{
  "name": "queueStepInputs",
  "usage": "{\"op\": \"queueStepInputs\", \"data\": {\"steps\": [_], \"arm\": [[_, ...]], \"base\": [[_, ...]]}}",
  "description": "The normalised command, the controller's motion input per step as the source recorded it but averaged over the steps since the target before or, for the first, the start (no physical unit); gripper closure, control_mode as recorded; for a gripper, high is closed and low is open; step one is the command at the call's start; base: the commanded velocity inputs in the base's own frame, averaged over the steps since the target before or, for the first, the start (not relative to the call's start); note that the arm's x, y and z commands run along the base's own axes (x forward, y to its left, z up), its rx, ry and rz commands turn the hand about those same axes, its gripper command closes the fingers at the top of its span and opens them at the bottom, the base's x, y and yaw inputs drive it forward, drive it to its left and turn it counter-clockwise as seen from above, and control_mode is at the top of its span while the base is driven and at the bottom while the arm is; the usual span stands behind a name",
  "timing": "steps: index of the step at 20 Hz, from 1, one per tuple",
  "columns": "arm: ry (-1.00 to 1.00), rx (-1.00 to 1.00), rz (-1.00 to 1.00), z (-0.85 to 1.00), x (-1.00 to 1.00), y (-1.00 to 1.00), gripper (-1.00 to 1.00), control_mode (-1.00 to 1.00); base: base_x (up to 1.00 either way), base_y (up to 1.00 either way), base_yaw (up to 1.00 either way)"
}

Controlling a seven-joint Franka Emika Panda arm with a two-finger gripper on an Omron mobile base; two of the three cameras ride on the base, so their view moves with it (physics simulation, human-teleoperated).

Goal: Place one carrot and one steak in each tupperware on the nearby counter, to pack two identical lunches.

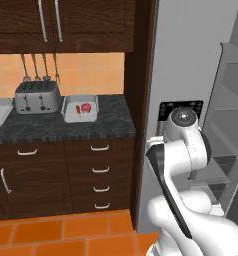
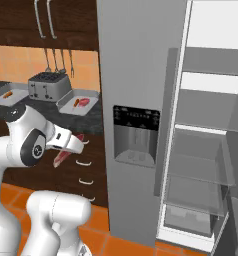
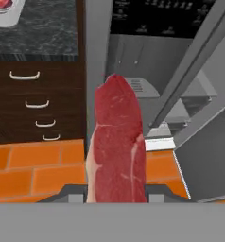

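We hold a steak (image 3: pixel 116 142) in our gripper (image 2: pixel 73 146), the jaws wide apart across its near end so that most of the slab sticks out past them. In the right base view it hangs from the hand, down in front of the drawers.

On the bench (image 1: pixel 66 127), the near tupperware (image 1: pixel 81 109) beside the toaster (image 1: pixel 37 96) already carries a carrot (image 1: pixel 78 110) and a steak. The far tupperware (image 2: pixel 8 95), on the other side of the toaster, shows a carrot and seemingly no steak, so we judge that ours belongs there.

The risk is the grip: a floppy slab held by one end could slip or swing out on a quick turn. It could also catch the bench edge if we come in low.

The fridge (image 2: pixel 141 75) stands just beside our arm and its open door (image 3: pixel 199 71) hems us in. Open room lies over the floor before the drawers and above the bench, below the cupboards.
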Motion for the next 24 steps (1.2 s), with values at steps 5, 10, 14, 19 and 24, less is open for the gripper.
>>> {"op": "queueStepInputs", "data": {"steps": [5,10,14,19,24], "arm": [[0.0,0.0,0.0,0.0,0.0,0.0,1.0,1.0],[0.0,0.0,0.0,0.0,0.0,0.0,1.0,1.0],[0.0,0.0,0.0,0.0,0.0,0.0,1.0,1.0],[0.0,0.0,0.0,0.0,0.0,0.0,1.0,1.0],[0.0,0.0,0.0,0.0,0.0,0.0,1.0,1.0]], "base": [[0.13,1.0,0.06],[0.5,1.0,0.04],[0.86,1.0,0.0],[1.0,1.0,0.0],[0.99,1.0,-0.01]]}}
